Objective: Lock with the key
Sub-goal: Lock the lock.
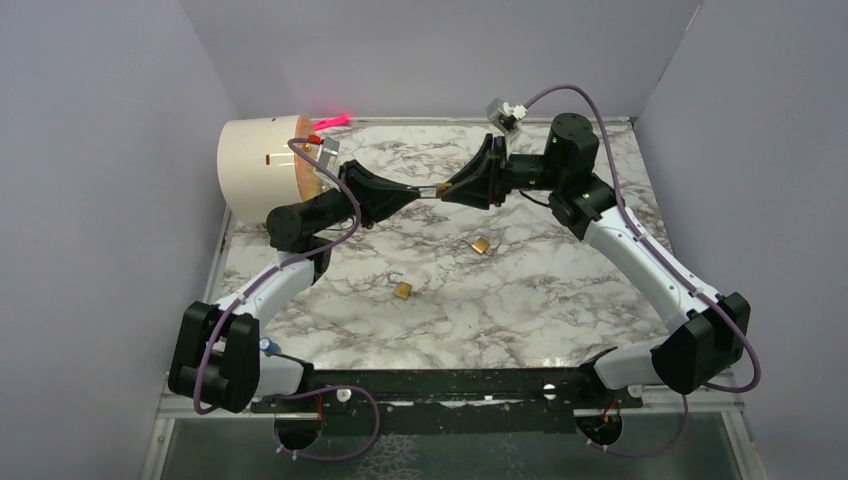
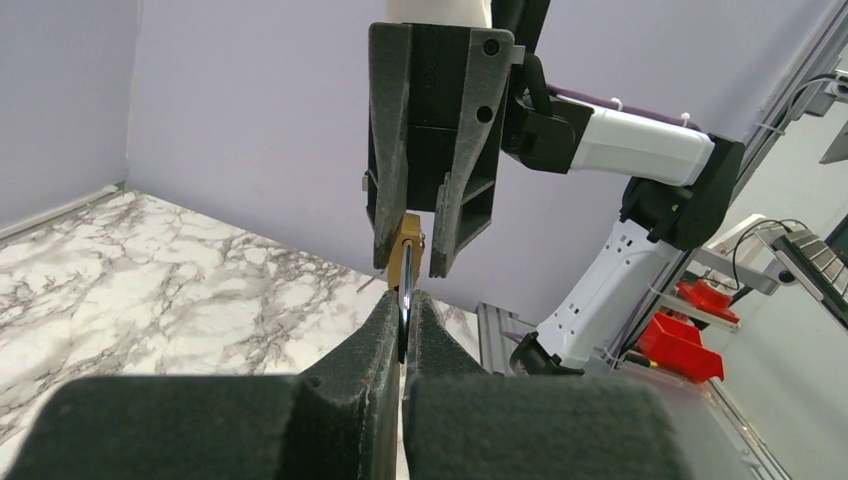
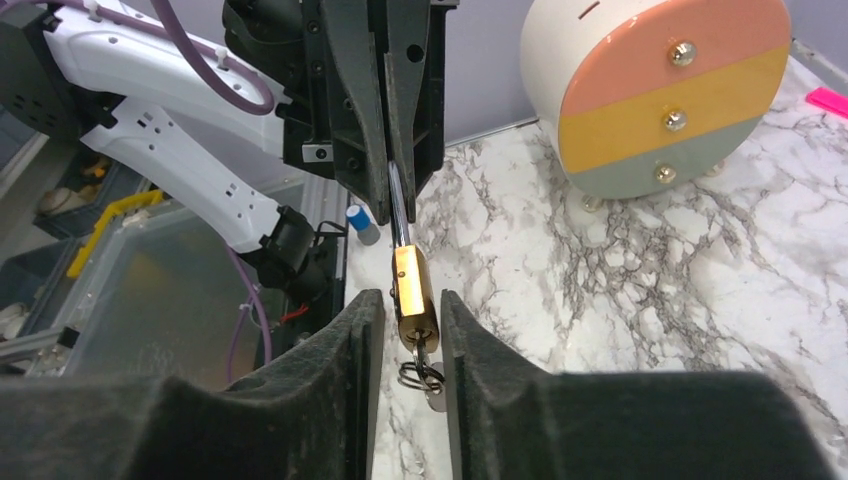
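Observation:
A brass padlock (image 3: 413, 300) hangs in the air between the two grippers above the back of the table (image 1: 540, 300). My left gripper (image 2: 402, 305) is shut on its shiny steel shackle (image 2: 403, 322). A key on a small ring (image 3: 422, 376) sits in the keyhole at the padlock's bottom. My right gripper (image 3: 405, 298) stands around the padlock body with its jaws apart, and a small gap shows on each side. In the top view the left gripper (image 1: 418, 191) and the right gripper (image 1: 447, 189) meet tip to tip.
Two more brass padlocks lie on the marble table, one at mid-right (image 1: 480, 245) and one with an open shackle nearer the front (image 1: 402, 290). A cream cylinder with a striped face (image 1: 262, 168) stands at the back left, with a pink object (image 1: 335, 121) behind it.

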Tool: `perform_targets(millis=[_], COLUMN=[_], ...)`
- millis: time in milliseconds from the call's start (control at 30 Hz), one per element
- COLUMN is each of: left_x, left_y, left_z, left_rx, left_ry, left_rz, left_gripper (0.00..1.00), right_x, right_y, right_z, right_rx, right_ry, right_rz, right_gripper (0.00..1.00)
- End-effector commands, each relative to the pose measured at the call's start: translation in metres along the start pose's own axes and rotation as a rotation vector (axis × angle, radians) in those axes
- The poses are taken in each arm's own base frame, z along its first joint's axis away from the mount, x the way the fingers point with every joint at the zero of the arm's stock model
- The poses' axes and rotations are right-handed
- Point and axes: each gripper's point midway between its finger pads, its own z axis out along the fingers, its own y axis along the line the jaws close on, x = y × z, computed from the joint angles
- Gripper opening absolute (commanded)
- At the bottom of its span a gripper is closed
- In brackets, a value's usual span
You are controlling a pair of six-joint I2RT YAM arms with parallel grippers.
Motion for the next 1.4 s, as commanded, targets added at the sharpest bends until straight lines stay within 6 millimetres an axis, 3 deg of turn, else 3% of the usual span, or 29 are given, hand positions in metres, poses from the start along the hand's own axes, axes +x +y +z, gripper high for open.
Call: perform_targets(millis=[0, 100, 133, 267, 700, 1367], left_x=[-0.012, -0.010, -0.010, -0.010, -0.008, -0.009], left_y=[-0.006, -0.005, -0.006, -0.007, -0.006, -0.020], left_z=[-0.001, -0.002, -0.003, -0.003, -0.005, -0.009], left_rx=[-0.002, -0.006, -0.003, 0.000, -0.008, 0.075], left_ry=[-0.040, -0.039, -0.039, -0.035, -0.039, -0.116], left_rz=[0.047, 0.043, 0.044, 0.041, 0.049, -0.071], left_gripper=[0.00, 0.00, 0.00, 0.00, 0.00, 0.00], right_x=[-0.007, -0.007, -0.006, -0.007, 0.002, 0.007], right_y=[0.010, 0.011, 0.011, 0.012, 0.016, -0.004], right_z=[0.002, 0.002, 0.003, 0.004, 0.009, 0.025], right_rx=[-0.041, -0.048, -0.054, -0.065, -0.117, -0.007], right_ry=[0.003, 0.005, 0.005, 0.001, 0.034, 0.023], right_rz=[-0.006, -0.003, 0.002, 0.015, 0.250, 0.199], right_gripper=[0.28, 0.22, 0.15, 0.01, 0.01, 0.01])
